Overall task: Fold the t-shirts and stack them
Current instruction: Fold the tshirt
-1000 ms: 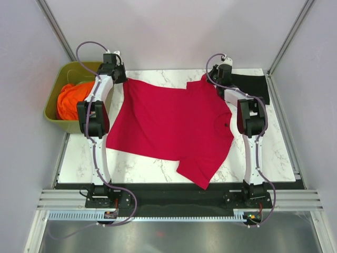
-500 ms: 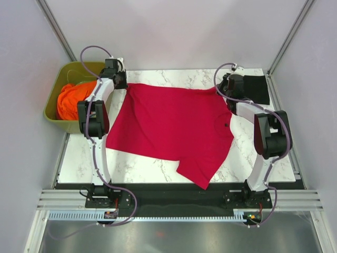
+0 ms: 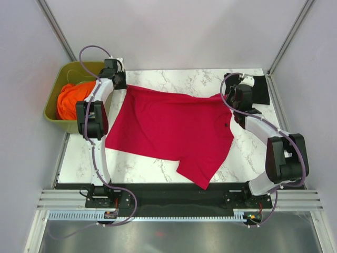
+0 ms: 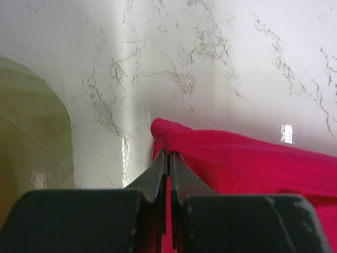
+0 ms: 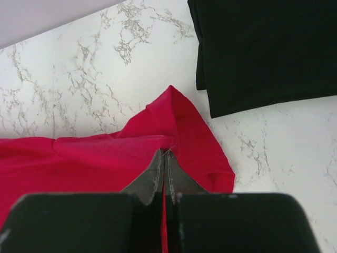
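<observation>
The crimson red t-shirt (image 3: pixel 168 129) lies spread over the middle of the marble table, its far edge pulled taut between both arms. My left gripper (image 3: pixel 124 84) is shut on the shirt's far left corner (image 4: pixel 174 138). At the far right, my right gripper (image 3: pixel 227 98) is shut on a fold of the red shirt (image 5: pixel 152 142). A sleeve of the red cloth (image 5: pixel 210 158) bunches just right of the right gripper (image 5: pixel 165 153). The black t-shirt (image 3: pixel 255 88) lies folded at the far right corner (image 5: pixel 263 47), apart from the red one.
An olive-green tub (image 3: pixel 55 108) holding orange cloth (image 3: pixel 71 100) stands on the table's far left corner, its rim (image 4: pixel 31 132) close to the left gripper (image 4: pixel 168 158). Bare marble (image 3: pixel 174 79) runs along the far edge. Grey walls enclose the table.
The right arm has swung outward to the right, drawing the red shirt's far right part rightward and flattening its far edge. The left gripper has stayed nearly still at the far left corner.
</observation>
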